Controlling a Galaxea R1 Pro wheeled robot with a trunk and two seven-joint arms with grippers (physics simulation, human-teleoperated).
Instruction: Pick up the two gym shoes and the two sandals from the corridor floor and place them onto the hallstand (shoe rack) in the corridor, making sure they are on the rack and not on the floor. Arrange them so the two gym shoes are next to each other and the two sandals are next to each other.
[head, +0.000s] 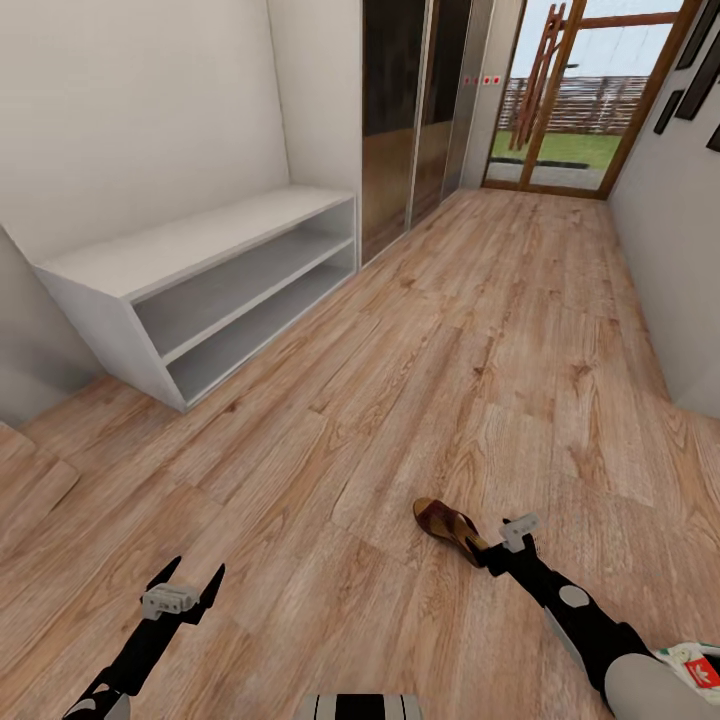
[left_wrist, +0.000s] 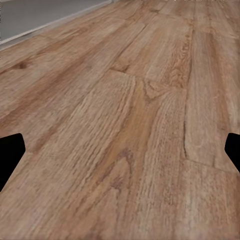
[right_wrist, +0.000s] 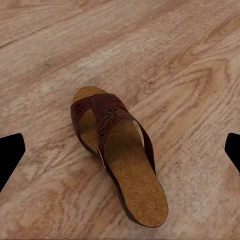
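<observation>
One dark brown sandal (head: 447, 529) with a tan footbed (right_wrist: 131, 170) lies on the corridor floor (head: 430, 380). My right gripper (head: 497, 548) hovers just behind its heel, open, with the black fingertips (right_wrist: 11, 152) spread wide to either side of the sandal and not touching it. A white gym shoe (head: 695, 665) with green and red marks peeks out at the lower right corner, partly hidden by my right arm. The light-grey hallstand (head: 200, 240) stands against the left wall with nothing on its top or shelves. My left gripper (head: 192, 580) hangs open over bare floor (left_wrist: 120, 125).
A dark panelled door (head: 415, 110) sits beyond the hallstand, and a glass exit door (head: 570, 100) closes the corridor's far end. White walls run along both sides. A raised wood step edge (head: 35, 470) shows at the far left.
</observation>
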